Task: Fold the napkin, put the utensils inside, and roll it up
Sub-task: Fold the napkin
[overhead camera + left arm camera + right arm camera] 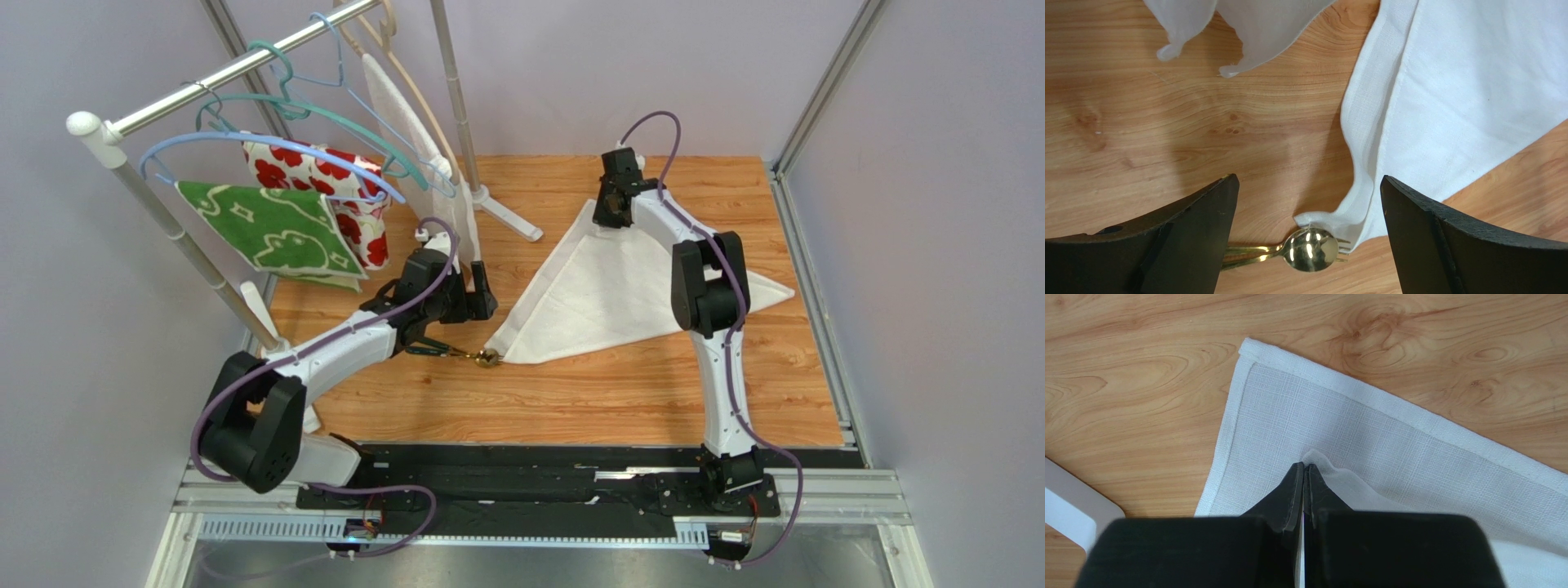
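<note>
The off-white napkin (pixel 601 288) lies on the wood table folded into a triangle. My right gripper (pixel 613 202) sits at its far corner. In the right wrist view the gripper (pixel 1304 468) is shut, pinching a raised corner of the napkin's (pixel 1413 459) top layer. The utensils (pixel 472 355) lie at the napkin's near left corner. A gold spoon bowl (pixel 1310 250) and fork tines show, with the napkin's (pixel 1462 92) corner resting against them; the handles run off to the left. My left gripper (pixel 1309 184) hangs open just above those heads, nothing between its fingers.
A clothes rack (pixel 221 92) with hangers stands at the back left, carrying a green cloth (pixel 276 227), a red-flowered cloth (pixel 337 184) and a white cloth (pixel 411 116). Its white foot (pixel 509 218) reaches toward the napkin. Grey walls close both sides.
</note>
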Motion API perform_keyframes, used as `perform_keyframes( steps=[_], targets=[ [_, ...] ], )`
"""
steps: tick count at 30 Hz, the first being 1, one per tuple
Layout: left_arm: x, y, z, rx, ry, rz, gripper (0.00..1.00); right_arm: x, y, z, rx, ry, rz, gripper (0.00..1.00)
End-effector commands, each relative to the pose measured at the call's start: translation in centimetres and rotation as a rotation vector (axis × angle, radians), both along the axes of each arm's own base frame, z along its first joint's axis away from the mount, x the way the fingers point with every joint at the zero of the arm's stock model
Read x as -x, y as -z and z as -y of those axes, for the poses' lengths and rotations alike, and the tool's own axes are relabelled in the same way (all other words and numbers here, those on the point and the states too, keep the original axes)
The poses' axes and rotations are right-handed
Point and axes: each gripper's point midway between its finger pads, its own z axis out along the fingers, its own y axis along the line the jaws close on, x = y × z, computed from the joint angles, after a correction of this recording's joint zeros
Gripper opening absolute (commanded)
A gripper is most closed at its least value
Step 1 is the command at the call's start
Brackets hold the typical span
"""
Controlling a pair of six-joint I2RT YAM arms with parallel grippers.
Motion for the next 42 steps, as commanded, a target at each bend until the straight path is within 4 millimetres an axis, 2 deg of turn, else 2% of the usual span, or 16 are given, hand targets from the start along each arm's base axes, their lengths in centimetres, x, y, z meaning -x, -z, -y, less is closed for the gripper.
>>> perform_keyframes(
  steps=[1, 7, 14, 20, 26, 32, 39, 42],
  targets=[
    [-2.1, -0.7, 2.7, 0.154, 0.011, 0.089, 0.95, -0.9, -2.5, -0.5, -0.032, 0.006, 0.066, 0.0],
    [-1.2, 2.4, 3.1, 0.182, 0.0, 0.034, 0.94, -1.3, -2.9, -0.4, -0.033, 0.016, 0.079, 0.0],
    [1.9, 6.0, 1.8, 0.191, -0.038, -0.058, 0.94, -1.8, -3.8, 0.5, -0.037, 0.044, 0.096, 0.0],
    [4.4, 7.5, 0.4, 0.191, -0.067, -0.098, 0.93, -1.7, -4.5, 2.0, -0.013, 0.076, 0.098, 0.0],
    [6.7, 7.2, -1.4, 0.163, -0.079, -0.098, 0.94, -1.6, -5.2, 3.8, 0.02, 0.104, 0.108, 0.0],
    [8.2, 6.2, -2.8, 0.151, -0.099, -0.079, 0.93, -1.7, -5.9, 3.9, 0.016, 0.1, 0.117, 0.0],
    [7.6, 3.9, -2.9, 0.144, -0.081, -0.014, 0.94, -1.6, -6.7, 2.3, -0.006, 0.063, 0.134, 0.0],
    [6.9, 2.2, -2.5, 0.153, -0.077, 0.009, 0.95, -1.8, -7.6, 1.9, -0.01, 0.06, 0.153, 0.0]
  ],
)
